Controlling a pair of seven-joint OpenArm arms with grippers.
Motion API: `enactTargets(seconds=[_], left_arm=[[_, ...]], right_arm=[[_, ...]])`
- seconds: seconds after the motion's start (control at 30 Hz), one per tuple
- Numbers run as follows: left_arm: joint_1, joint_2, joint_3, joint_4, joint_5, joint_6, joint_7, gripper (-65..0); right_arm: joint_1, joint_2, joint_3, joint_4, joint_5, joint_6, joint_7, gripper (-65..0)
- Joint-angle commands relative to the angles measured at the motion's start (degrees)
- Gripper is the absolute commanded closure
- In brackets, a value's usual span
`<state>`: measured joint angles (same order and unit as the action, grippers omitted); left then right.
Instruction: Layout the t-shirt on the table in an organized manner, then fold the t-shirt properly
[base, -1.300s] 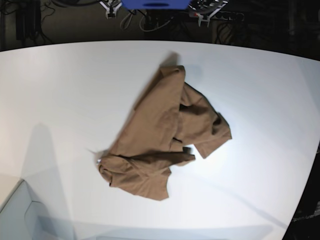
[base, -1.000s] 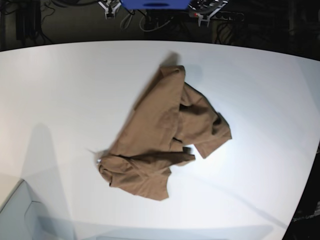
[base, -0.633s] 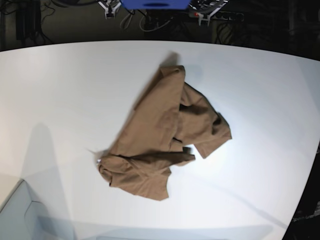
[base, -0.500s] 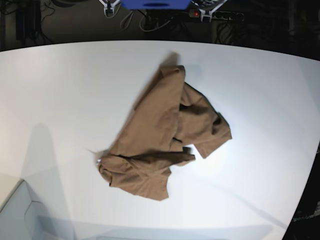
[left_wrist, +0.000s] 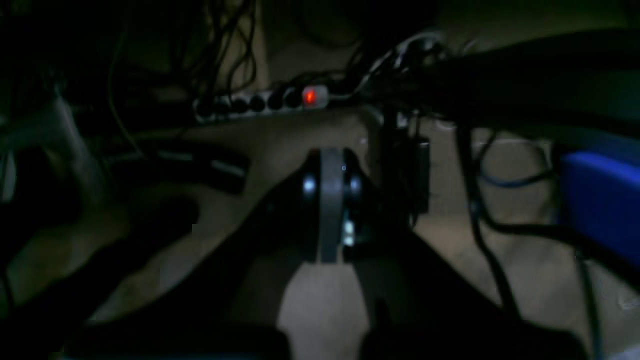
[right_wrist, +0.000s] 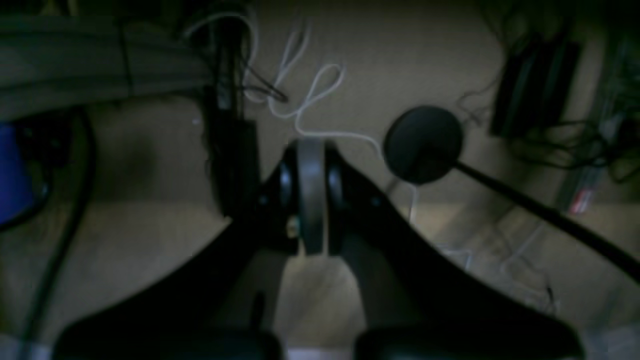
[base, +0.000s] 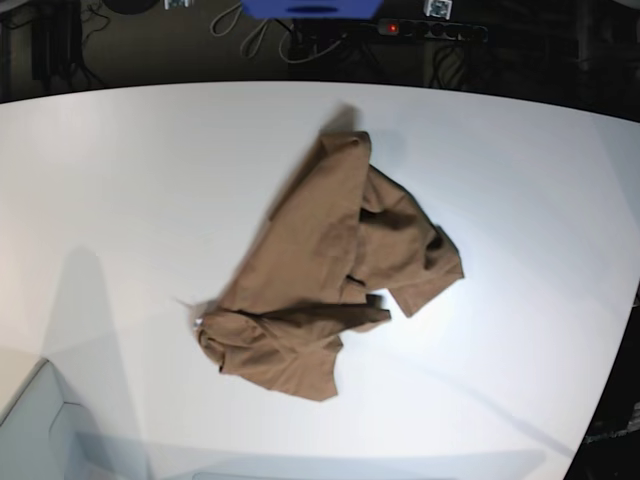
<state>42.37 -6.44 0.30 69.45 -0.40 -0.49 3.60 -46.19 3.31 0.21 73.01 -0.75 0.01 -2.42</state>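
Crumpled tan t-shirt (base: 335, 270) lying mid white table (base: 120, 180), left gripper (left_wrist: 330, 165) closed and empty, right gripper (right_wrist: 310, 155) closed and empty

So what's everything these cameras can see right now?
t-shirt: one, tan-brown, crumpled in a heap near the middle of the table
table: one, white, fills most of the base view
power strip: one, pale with a lit red switch, on the floor beyond the table
cables: several, white and black, loose on the floor
blue object: one, at the table's far edge, partly cut off
left end effector: one, black and grey, shut, over the floor
right end effector: one, black and grey, shut, over the floor
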Motion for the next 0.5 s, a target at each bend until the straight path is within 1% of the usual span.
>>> enactTargets(seconds=[0.0,0.13,0.23,0.3,0.47], left_arm=[[1.5,-0.8,-0.3,4.7,0.0,0.3,-0.1,0.0],[4.9,-1.2,-0.3,18.2,-0.1,0.3,8.7,0.0],[6.0,-1.2,-0.3,25.2,-0.1,0.3,13.0,0.0],[6.7,-1.2,-0.3,28.9,-0.1,0.3,14.2,0.0],[9.4,-0.7,-0.3,37.5,-0.1,0.3,14.1,0.0]], right_arm=[[-2.8,0.2,0.1,4.4,0.3,0.3,1.8,0.0],[-8.5,0.8,1.9,18.6,0.3,0.3,1.8,0.0],[-10.6,1.2,3.0,25.8,0.3,0.3,1.8,0.0],[-11.2,1.2,4.1,29.6,0.3,0.3,1.8,0.0],[-11.3,1.2,5.7,38.8,0.3,0.3,1.8,0.0]])
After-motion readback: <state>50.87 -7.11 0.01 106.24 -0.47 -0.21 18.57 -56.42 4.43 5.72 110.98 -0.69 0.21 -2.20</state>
